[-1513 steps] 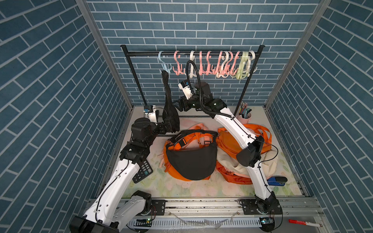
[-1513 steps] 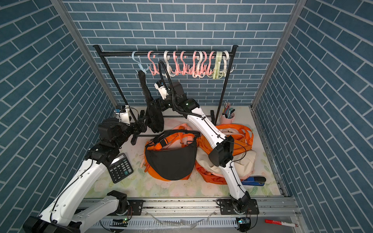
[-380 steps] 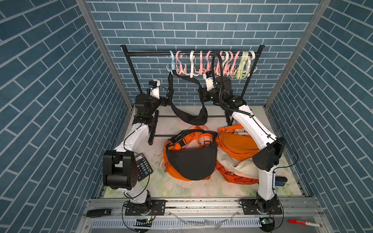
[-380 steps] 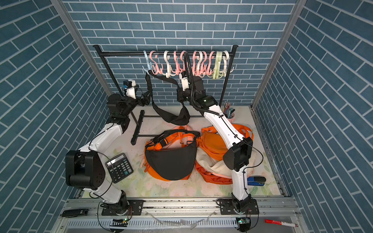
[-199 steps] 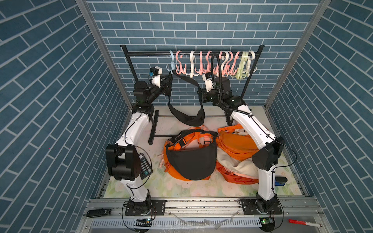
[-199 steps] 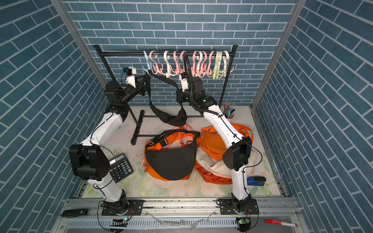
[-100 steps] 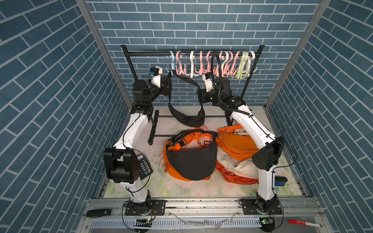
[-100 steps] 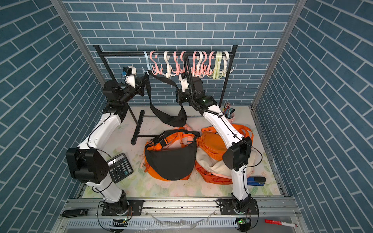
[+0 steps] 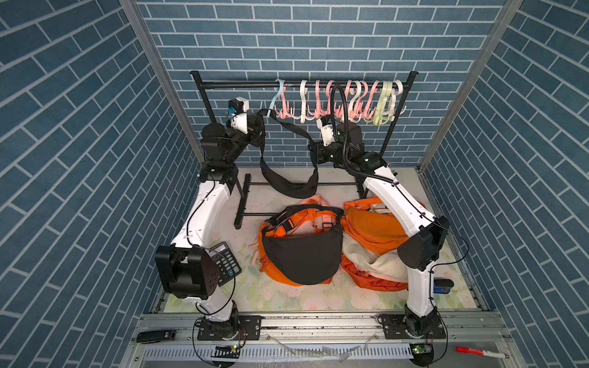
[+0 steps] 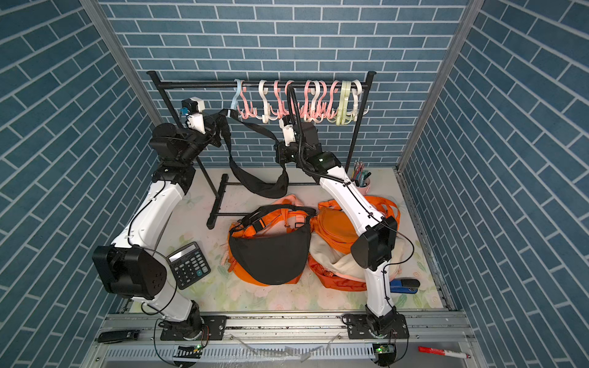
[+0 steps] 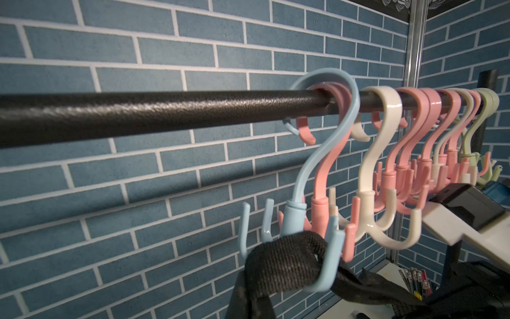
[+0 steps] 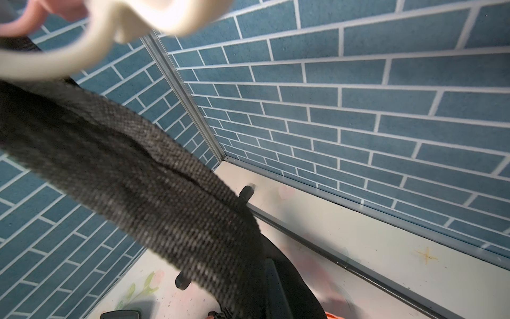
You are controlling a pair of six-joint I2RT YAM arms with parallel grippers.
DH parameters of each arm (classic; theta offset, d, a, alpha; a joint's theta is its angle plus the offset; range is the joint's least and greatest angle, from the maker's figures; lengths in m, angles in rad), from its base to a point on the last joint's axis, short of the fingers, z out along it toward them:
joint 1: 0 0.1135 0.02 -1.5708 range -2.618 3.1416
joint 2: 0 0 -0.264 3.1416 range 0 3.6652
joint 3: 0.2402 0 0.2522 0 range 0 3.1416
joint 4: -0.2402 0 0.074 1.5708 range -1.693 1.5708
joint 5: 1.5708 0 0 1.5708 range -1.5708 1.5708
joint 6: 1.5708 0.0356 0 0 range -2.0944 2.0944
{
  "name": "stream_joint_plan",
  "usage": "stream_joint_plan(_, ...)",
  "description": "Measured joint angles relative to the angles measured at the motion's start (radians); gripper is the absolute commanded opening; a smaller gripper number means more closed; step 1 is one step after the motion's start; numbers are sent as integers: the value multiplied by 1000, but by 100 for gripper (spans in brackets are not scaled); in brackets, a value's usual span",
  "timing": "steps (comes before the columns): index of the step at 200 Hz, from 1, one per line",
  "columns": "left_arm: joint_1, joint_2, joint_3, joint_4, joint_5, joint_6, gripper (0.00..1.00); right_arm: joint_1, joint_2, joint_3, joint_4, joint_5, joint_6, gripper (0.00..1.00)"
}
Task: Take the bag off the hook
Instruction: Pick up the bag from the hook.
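The left gripper [image 9: 258, 127] was closed on the strap [image 11: 281, 265] just beside the blue hook [image 11: 296, 218], where the webbing looped over a prong. The right gripper [image 9: 314, 154] was clamped shut on the strap's other run. The black bag [image 9: 293, 188] sagged between them, hung below the rail [image 11: 165, 113].

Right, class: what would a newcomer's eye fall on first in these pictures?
Probably the black bag dangling by its strap from the blue hook on the rail at the back, with the left arm and right arm raised to it. Next, the heap of orange bags on the floor in front, and the pink hooks along the rail.
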Motion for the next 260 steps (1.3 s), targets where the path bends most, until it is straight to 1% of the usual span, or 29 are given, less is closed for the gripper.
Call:
stream_joint_plan(94,-12,-108,-10,-41,-34,10,0,48,-93,-39,8,8,-1,0)
stream_joint_plan(137,-30,-148,-81,-44,-44,18,0,53,-138,-95,15,19,-1,0)
stream_joint_plan(177,-44,-153,-150,-53,-55,18,0,54,-159,-132,18,39,-1,0)
stream_joint_plan(220,-79,-136,-126,-96,-57,31,0,53,-157,-115,5,61,-2,0)
stream_joint_plan(260,-100,-94,-66,-132,-59,40,0,43,-136,-31,-14,64,-2,0)
